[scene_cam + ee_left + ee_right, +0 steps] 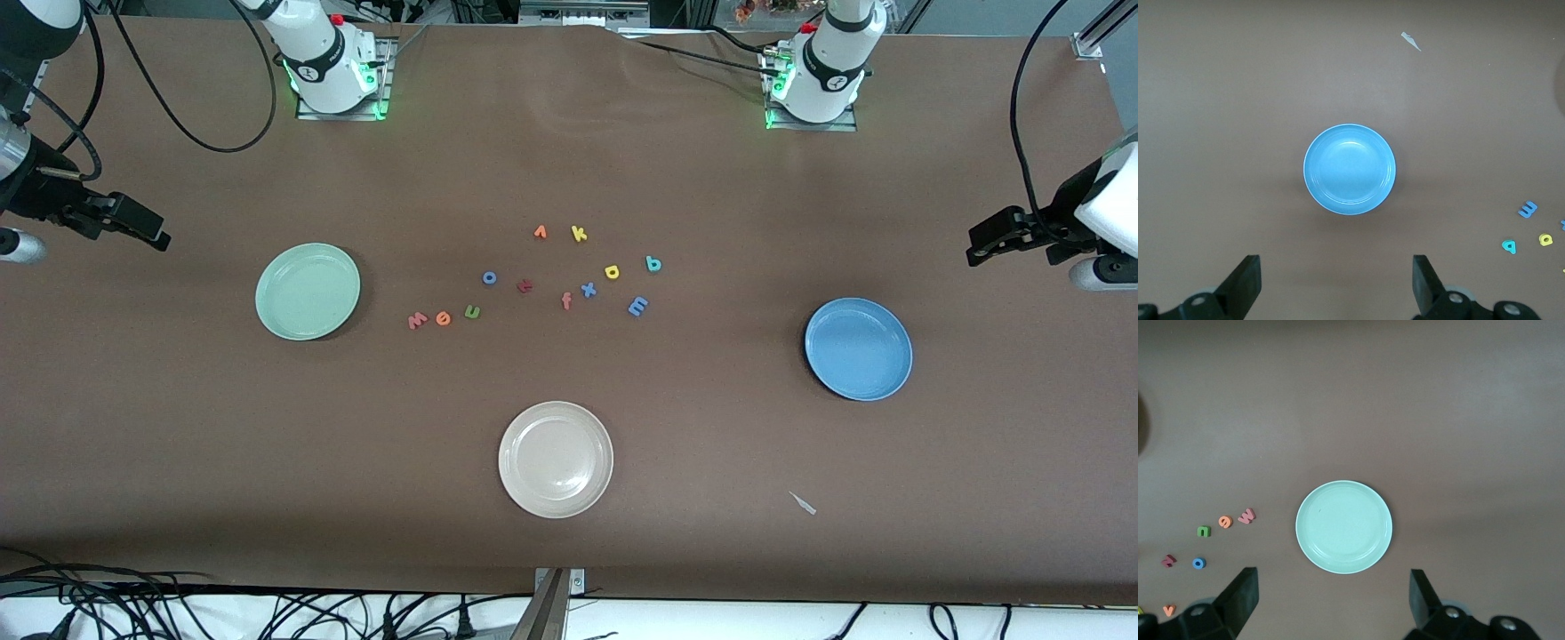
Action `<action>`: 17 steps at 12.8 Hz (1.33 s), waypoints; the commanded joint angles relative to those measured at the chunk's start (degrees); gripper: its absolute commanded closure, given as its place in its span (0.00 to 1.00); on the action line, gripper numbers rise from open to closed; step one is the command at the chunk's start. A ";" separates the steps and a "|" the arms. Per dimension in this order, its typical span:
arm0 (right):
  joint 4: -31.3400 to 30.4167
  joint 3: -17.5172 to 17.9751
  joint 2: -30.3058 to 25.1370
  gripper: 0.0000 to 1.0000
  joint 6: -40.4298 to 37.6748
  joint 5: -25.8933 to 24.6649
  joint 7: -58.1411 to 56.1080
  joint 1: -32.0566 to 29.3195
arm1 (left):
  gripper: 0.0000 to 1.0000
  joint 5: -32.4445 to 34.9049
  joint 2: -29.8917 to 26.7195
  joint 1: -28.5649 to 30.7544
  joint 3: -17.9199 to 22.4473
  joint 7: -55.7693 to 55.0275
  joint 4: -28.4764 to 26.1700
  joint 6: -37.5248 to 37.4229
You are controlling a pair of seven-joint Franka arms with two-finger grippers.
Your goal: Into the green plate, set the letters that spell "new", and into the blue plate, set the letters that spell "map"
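A beige plate (556, 459) sits nearest the front camera, midway along the brown table (178, 444), with a small pale scrap (803, 503) lying toward the left arm's end of the table from it. Among the loose letters in the middle lie several extras: an orange v-like letter (540, 233) and a yellow k (579, 234) farthest from the camera, then a blue o (489, 277), a dark red letter (525, 285), a salmon f (566, 301) and a blue x (588, 289). Nothing lies between the letters and either coloured plate.

The left gripper (1336, 287) hangs high over the left arm's end of the table, fingers spread wide and holding nothing, looking down on the blue plate (859, 348). The right gripper (1333, 603) hangs the same way over the right arm's end, fingers wide apart and empty, above the green plate (308, 291). Both plates hold nothing.

The pink w (418, 320), orange e (443, 318) and green n (472, 312) lie flat in a short row just beside one another, running toward the green plate, the w closest to it. The yellow p (613, 271), teal a (653, 263) and blue m (637, 307) form a loose cluster at the blue-plate end of the letters. They seem turned away from the front camera, though they are too small to be sure.
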 commanded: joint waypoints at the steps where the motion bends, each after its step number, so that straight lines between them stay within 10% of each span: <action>1: 0.65 0.22 0.05 0.00 -0.66 0.46 -0.35 -0.27 | 0.00 -1.81 -0.09 0.25 0.15 1.19 -0.04 0.41; 17: 0.65 0.30 0.14 0.00 -0.66 0.37 0.26 -0.10 | 0.00 -4.19 0.00 1.74 0.23 1.19 -0.92 1.64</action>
